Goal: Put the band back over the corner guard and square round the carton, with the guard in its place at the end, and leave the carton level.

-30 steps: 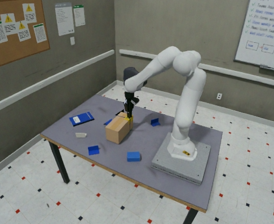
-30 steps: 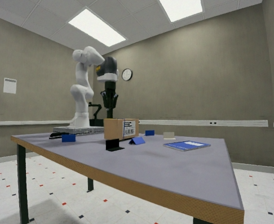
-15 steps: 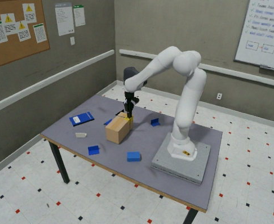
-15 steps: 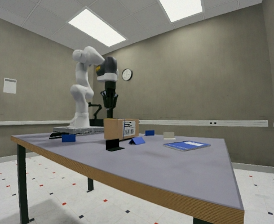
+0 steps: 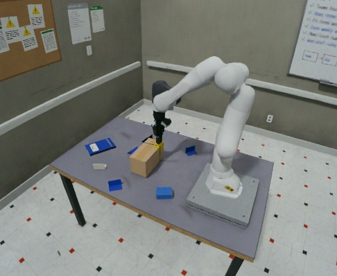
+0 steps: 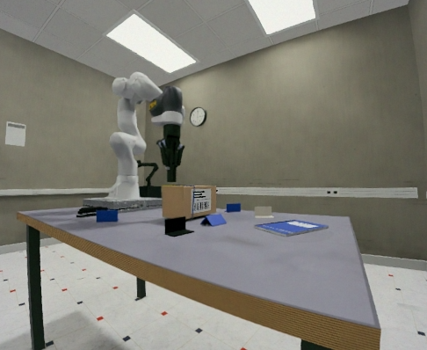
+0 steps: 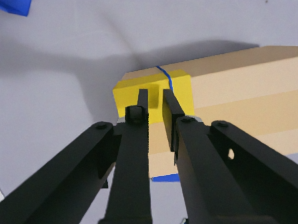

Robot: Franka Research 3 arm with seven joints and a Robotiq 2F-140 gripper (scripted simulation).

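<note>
A brown carton [image 5: 145,159] sits on the grey table and looks level in the exterior view [image 6: 188,200]. A yellow corner guard [image 5: 159,145] sits on its top far corner and fills the middle of the wrist view [image 7: 150,95]. A thin blue band [image 7: 165,76] runs across the top of the guard, near its right side. My gripper [image 5: 158,139] points straight down onto the guard. Its fingertips stand close together, with yellow guard and brown carton showing in the narrow gap. The band's run ends at the right fingertip. The rest of the band is hidden.
Blue corner pieces lie around the carton [image 5: 115,184] [image 5: 191,150] [image 5: 133,150]. A blue block [image 5: 164,193], a blue notebook [image 5: 100,145] and a small white piece [image 5: 99,166] also lie on the table. The arm's base plate [image 5: 223,198] is at the right.
</note>
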